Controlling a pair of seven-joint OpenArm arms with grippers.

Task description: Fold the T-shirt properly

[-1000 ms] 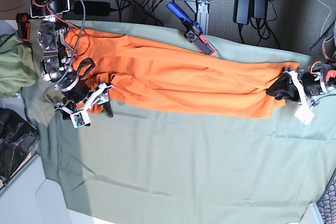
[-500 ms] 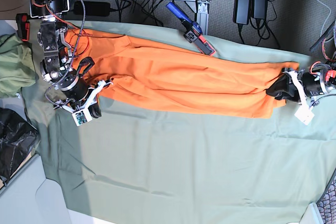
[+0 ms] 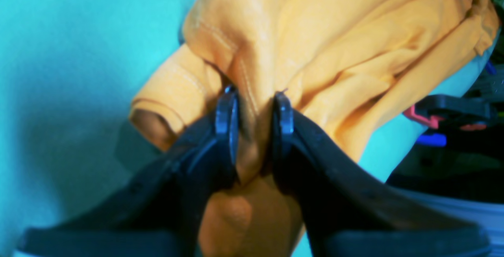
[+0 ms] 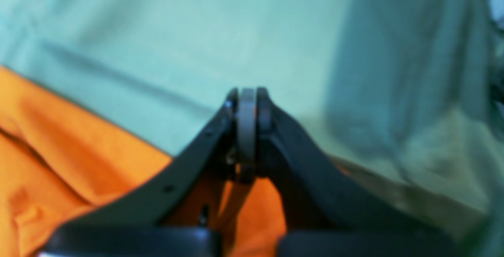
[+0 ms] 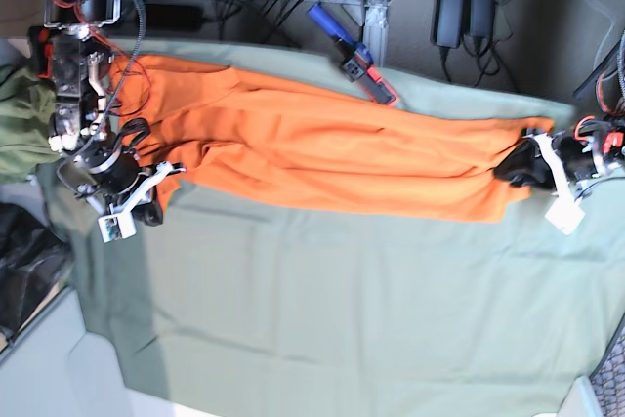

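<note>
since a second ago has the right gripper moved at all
Yes. In the base view the right gripper has slid left along the T-shirt's lower edge, toward the olive-green garment, and is now shut.

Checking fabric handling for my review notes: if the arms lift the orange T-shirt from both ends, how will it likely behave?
Probably floppy: the T-shirt lies in soft folds and bunches between the left gripper jaws. It would likely sag in the middle, since only its ends are near the grippers. It looks thin and light, so it may drag or shift on the green cloth rather than hold shape.
</note>
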